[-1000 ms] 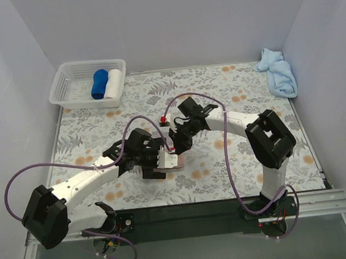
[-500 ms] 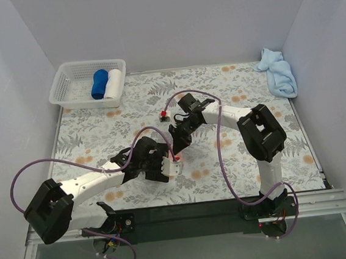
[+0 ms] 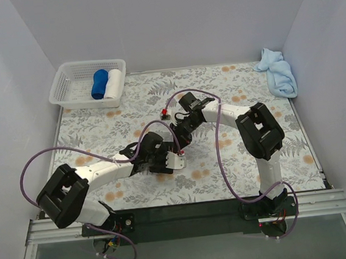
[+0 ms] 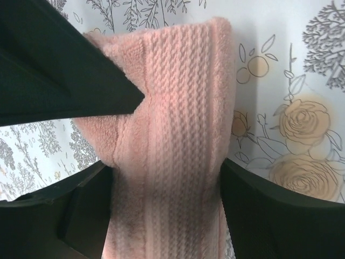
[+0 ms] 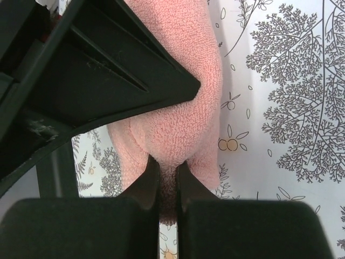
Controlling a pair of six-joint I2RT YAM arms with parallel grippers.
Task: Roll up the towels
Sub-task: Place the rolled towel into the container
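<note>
The salmon-pink towel (image 4: 178, 81) lies bunched into a narrow roll on the flowered table cloth, near the middle of the table. My left gripper (image 4: 164, 170) straddles it, and both fingers (image 4: 259, 210) press against its sides. My right gripper (image 5: 167, 186) is shut on a pinch of the same towel (image 5: 183, 118) at one end. In the top view the two grippers (image 3: 171, 160) (image 3: 179, 144) meet over the towel and hide nearly all of it. The light sky-blue towel (image 3: 278, 73) lies crumpled in the back right corner, far from both arms.
A white basket (image 3: 70, 78) stands at the back left with a dark blue roll (image 3: 100, 84) and a white roll (image 3: 114, 83) inside. The small red-topped object (image 3: 165, 113) behind the right gripper is its wrist camera. Grey walls close in the table on three sides.
The left arm has reached forward and right to meet the right gripper, and its jaws have narrowed from wide open onto the pink towel. The right gripper has stayed shut, shifting slightly left.
</note>
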